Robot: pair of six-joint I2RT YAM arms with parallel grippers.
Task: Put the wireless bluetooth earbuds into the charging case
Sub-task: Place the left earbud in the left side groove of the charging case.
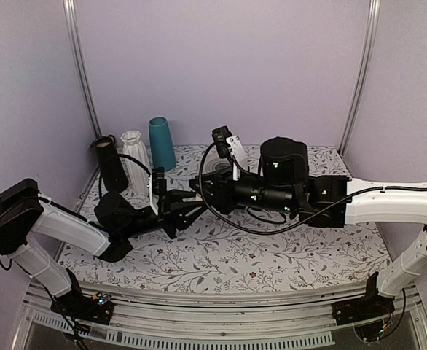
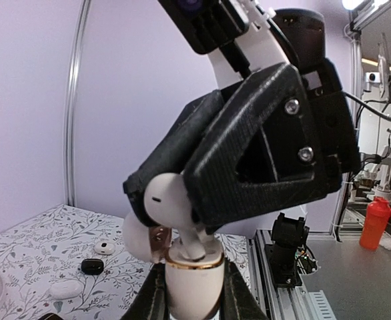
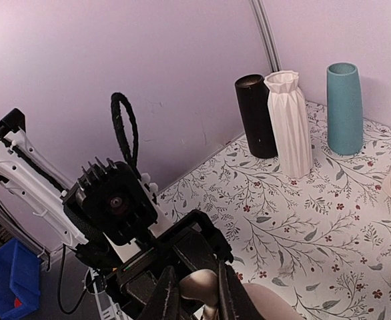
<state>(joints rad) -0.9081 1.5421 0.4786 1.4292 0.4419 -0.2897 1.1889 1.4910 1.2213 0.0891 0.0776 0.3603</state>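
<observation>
- Lilac walls are seen around a table (image 1: 272, 255) covered with a floral-print cloth. At its far left corner a black vase (image 1: 114, 164), a ribbed white vase (image 1: 135, 162) and a teal vase (image 1: 161, 143) are lined up.
- Both arms are stretched toward the middle of the table, where their tips meet above the cloth.
- The left gripper (image 2: 195, 275) is closed on the charging case (image 2: 192, 287). The cream-white body is pinched upright between the two fingers (image 2: 157, 297), one on each side.
- The case is held open. Its gold-rimmed mouth is turned upward and its lid (image 2: 139, 237) is swung back to one side.
- The right gripper (image 3: 197, 280) is clamped on a white earbud (image 2: 169, 197), with the bulb caught between its black fingers.
- The earbud is held directly above the case, stem down. The stem's end is seen at the rimmed mouth, but how deep it sits cannot be told.
- On the cloth beyond, well apart from the case, a small black object (image 2: 92, 267) and a small white object (image 2: 65, 289) are lying.
</observation>
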